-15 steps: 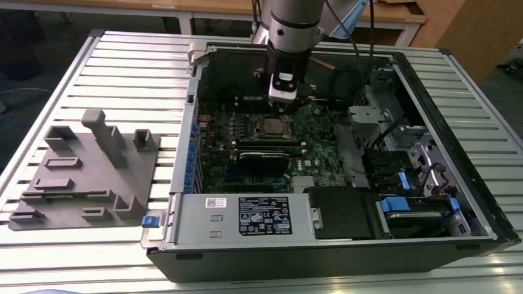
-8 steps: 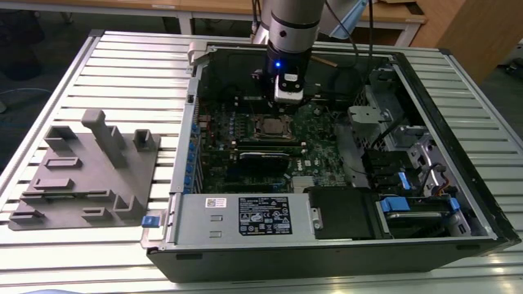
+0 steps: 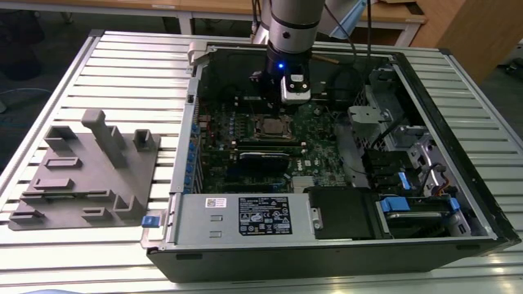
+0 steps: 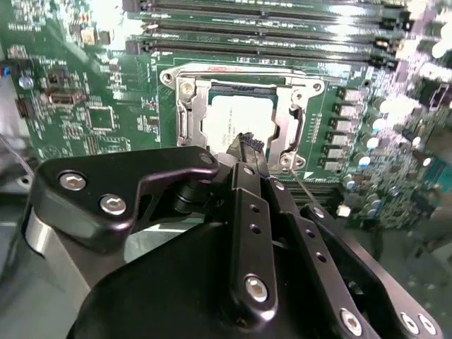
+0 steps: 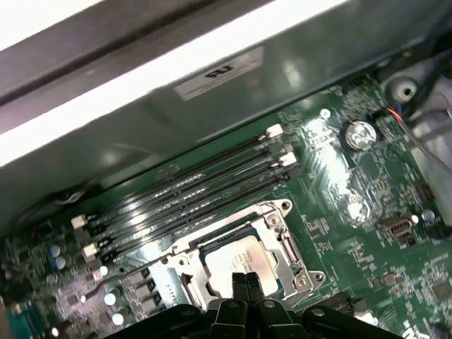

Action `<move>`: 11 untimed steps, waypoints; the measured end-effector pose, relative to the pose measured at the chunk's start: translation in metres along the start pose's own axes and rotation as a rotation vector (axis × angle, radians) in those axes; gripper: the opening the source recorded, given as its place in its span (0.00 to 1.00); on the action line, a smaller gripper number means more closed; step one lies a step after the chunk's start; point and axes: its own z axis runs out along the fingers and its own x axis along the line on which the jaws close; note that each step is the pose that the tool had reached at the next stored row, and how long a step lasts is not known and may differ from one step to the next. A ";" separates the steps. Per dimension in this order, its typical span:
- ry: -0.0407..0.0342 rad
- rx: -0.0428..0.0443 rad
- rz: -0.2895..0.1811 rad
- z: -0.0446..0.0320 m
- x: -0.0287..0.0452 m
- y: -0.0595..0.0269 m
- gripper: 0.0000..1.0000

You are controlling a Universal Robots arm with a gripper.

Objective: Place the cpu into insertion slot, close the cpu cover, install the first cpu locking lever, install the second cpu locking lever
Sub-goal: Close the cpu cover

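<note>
Silver cpu (image 4: pixel 227 121): you see it seated in insertion slot (image 4: pixel 240 90), cpu cover (image 4: pixel 286 131) flat around it.
Hand (image 4: pixel 249 144): fingertips closed together, holding nothing, just above cpu.

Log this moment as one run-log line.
gripper shut, above cpu | cpu in insertion slot | cpu cover down over cpu

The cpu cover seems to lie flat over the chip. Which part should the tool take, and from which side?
Probably one thin side bar of the cpu cover, from straight above: the frame lies flat around the cpu, so only its narrow bars offer an edge. The tool hangs close above it.
</note>
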 end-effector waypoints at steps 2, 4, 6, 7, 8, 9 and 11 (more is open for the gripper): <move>0.0007 0.0005 -0.035 0.0002 0.0000 0.0000 0.11; 0.0014 0.0011 -0.069 0.0003 0.0000 0.0000 0.11; 0.0021 0.0017 -0.105 0.0004 0.0000 0.0000 0.11; 0.0025 0.0020 -0.122 0.0005 0.0000 0.0000 0.11; 0.0029 0.0023 -0.139 0.0006 0.0000 0.0000 0.11; 0.0031 0.0026 -0.155 0.0007 0.0000 0.0000 0.11; 0.0036 0.0030 -0.180 0.0007 0.0000 0.0000 0.11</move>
